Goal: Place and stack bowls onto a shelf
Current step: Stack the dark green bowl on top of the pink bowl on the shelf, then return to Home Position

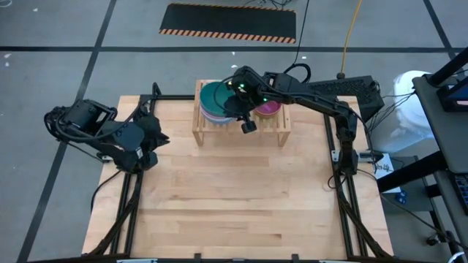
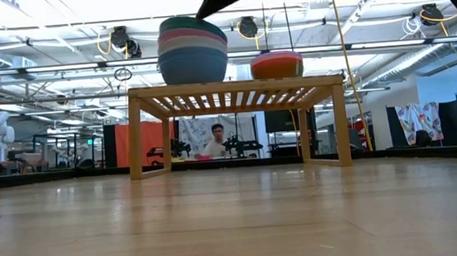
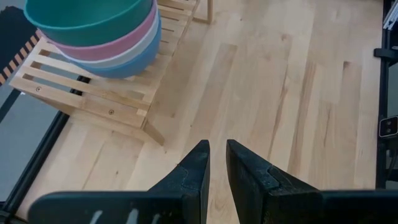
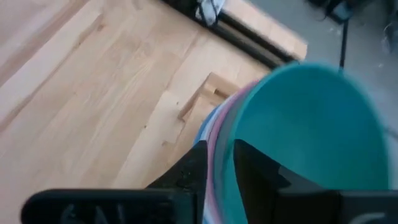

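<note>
Round smooth teal bowl (image 1: 214, 96) tops stack; slatted wood shelf (image 1: 278, 121).

Desk (image 1: 234, 197): light wood planks, black frame rails along its sides. Shelf (image 1: 278, 130) stands at the far edge, centred, slatted top on side legs. On the shelf: one nested stack of bowls (image 2: 193, 50), teal on top, then pink, white, blue; beside it, a second, lower stack (image 2: 277, 63), red-orange outside.
</note>
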Available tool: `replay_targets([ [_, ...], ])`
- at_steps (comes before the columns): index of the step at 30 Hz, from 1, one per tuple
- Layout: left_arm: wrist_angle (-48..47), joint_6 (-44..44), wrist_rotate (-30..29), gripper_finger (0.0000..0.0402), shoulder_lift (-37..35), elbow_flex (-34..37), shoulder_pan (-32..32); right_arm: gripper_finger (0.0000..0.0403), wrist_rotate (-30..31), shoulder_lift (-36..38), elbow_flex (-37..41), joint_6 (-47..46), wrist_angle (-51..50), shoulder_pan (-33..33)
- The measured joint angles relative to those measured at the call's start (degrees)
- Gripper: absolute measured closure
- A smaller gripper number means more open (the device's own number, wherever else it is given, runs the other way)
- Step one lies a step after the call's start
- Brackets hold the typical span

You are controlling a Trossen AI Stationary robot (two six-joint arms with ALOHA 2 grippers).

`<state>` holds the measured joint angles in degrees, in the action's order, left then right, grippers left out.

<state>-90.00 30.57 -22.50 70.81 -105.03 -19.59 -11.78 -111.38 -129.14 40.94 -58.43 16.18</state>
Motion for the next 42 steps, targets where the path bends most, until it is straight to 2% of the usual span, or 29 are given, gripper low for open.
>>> replay_targets([
  [2,0.0,0.0,0.0,0.0341,0.0,0.0,0.0,0.0323,0.6,0.5,0.0,1.2,1.2,-0.4],
  [6,0.0,0.0,0.0,0.0341,0.0,0.0,0.0,0.0317,6.0,2.4,0.0,2.9,3.0,-1.3],
  [10,0.0,-0.4,0.0,0.0341,0.0,0.0,0.0,0.0320,14.1,6.0,0.0,6.3,4.4,-3.1],
  [14,0.0,-5.3,0.0,0.0341,-0.1,0.0,0.0,0.0322,23.8,12.1,0.0,6.8,4.2,-6.3],
  [16,0.2,-6.5,-0.1,0.0341,-0.7,0.0,0.0,0.0323,26.2,15.8,0.0,5.6,3.2,-8.0],
  [24,0.6,-5.1,-4.5,0.0341,-6.7,-0.1,-0.8,0.0329,26.8,30.2,0.0,-12.1,-2.8,-12.4],
  [31,1.8,-6.7,-10.9,0.0341,-11.8,-0.1,-2.0,0.0336,26.8,39.7,0.0,-16.7,-3.5,-13.3],
  [37,8.3,-14.9,-11.1,0.0341,-15.9,-0.1,-2.0,0.0337,26.7,44.4,0.0,-18.1,-3.1,-13.3],
  [40,10.5,-19.8,-11.1,0.0341,-17.9,-0.1,-2.0,0.0337,26.6,46.1,0.0,-22.6,-3.9,-13.3],
  [42,10.7,-20.0,-10.5,0.0341,-19.1,-0.1,-2.0,0.0337,26.6,47.0,0.0,-26.8,-5.1,-13.3],
])
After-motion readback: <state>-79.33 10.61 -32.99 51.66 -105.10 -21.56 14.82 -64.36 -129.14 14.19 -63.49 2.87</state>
